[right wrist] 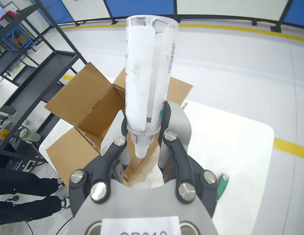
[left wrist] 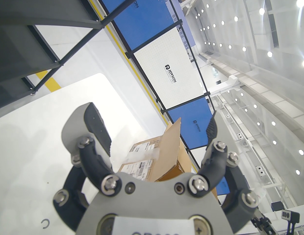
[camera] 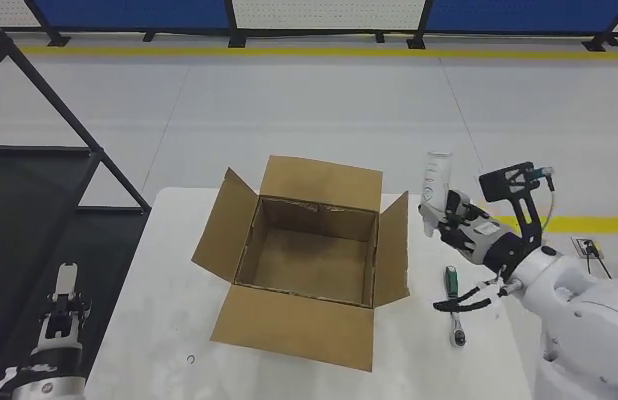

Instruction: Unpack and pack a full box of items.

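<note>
My right gripper [camera: 434, 213] is clamped on the cap end of a clear bottle [camera: 438, 178], right of centre in the top view and just beside the right flap of the open cardboard box [camera: 307, 262]. The bottle's long axis runs up the frame, base toward the top edge, cap toward my wrist. My right arm enters from the lower right over the desk [camera: 169, 300]; my left gripper [camera: 65, 300] sits lower left, beside the desk's edge, spread apart.

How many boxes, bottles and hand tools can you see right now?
cardboard box: 1
clear bottle: 1
green-handled ratchet: 1
Total: 3
</note>
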